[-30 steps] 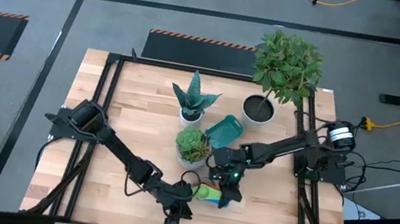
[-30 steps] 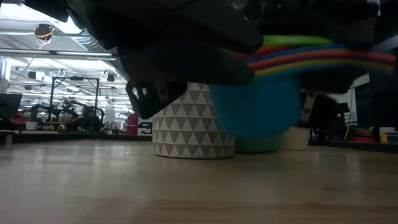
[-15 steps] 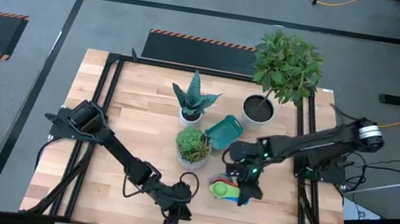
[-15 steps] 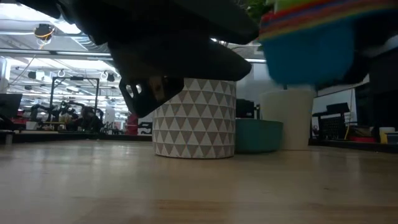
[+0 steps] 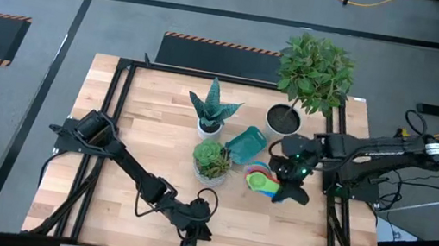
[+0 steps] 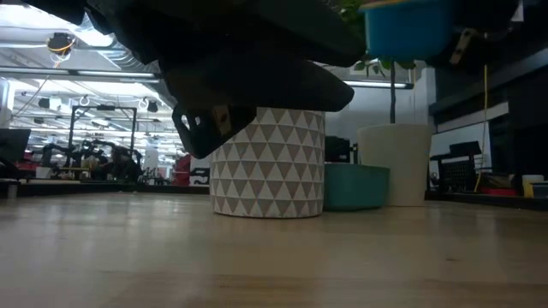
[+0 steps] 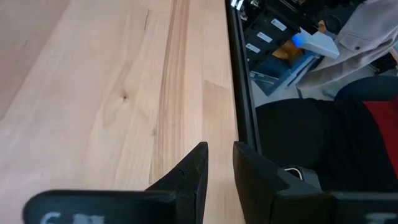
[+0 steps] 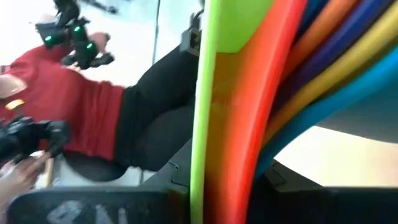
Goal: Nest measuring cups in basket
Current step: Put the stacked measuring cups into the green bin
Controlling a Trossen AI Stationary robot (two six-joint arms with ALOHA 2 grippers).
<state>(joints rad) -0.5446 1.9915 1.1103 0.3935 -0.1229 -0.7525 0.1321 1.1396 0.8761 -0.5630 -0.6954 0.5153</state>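
Cups stacked and lifted, not yet in the basket

The measuring cups point(image 5: 262, 181) were already nested into one coloured stack, and the right gripper point(image 5: 287, 185) was clamped on their handles, holding the stack off the surface just beside the teal basket point(image 5: 244, 143), toward the surface's right edge. The basket itself sat empty near the middle of the surface, between the succulent bowl point(image 5: 211, 161) and the white pot point(image 5: 283, 120). By my reading the nesting was done; only setting the stack into the basket remained. The left gripper point(image 5: 191, 238) waited near the front edge, its jaws slightly apart and holding nothing.
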